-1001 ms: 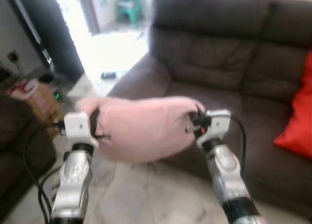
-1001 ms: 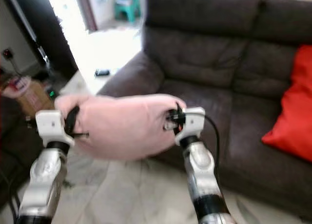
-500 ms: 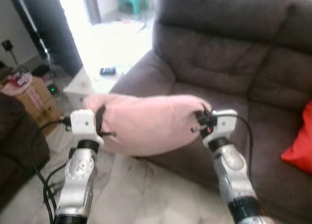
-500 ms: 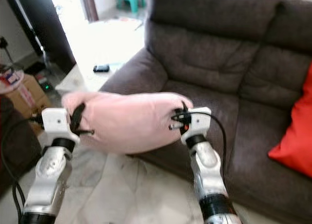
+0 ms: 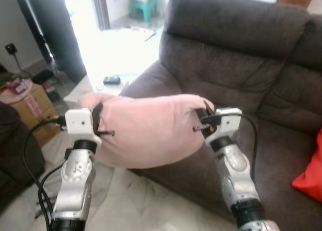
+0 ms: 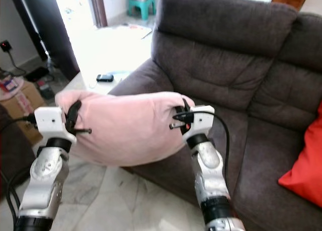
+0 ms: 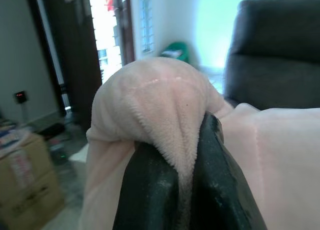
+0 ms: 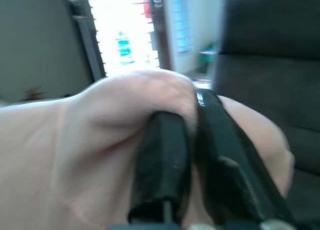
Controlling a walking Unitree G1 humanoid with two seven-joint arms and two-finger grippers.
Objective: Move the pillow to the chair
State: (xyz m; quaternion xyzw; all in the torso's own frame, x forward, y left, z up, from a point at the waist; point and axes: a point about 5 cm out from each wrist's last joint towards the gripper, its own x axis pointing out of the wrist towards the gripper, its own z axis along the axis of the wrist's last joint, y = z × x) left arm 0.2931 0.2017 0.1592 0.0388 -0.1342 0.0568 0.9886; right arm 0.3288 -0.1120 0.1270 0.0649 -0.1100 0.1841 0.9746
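In front of the dark brown sofa, the pink pillow hangs in the air between both grippers.
Soft and light (my guess), it sags mid-span, so the corners suit gripping; left gripper and right gripper jaws each pinch a fleecy corner nearly closed.

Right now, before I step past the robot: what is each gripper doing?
Left gripper: shut on the pink pillow.
Right gripper: shut on the pillow's other end.
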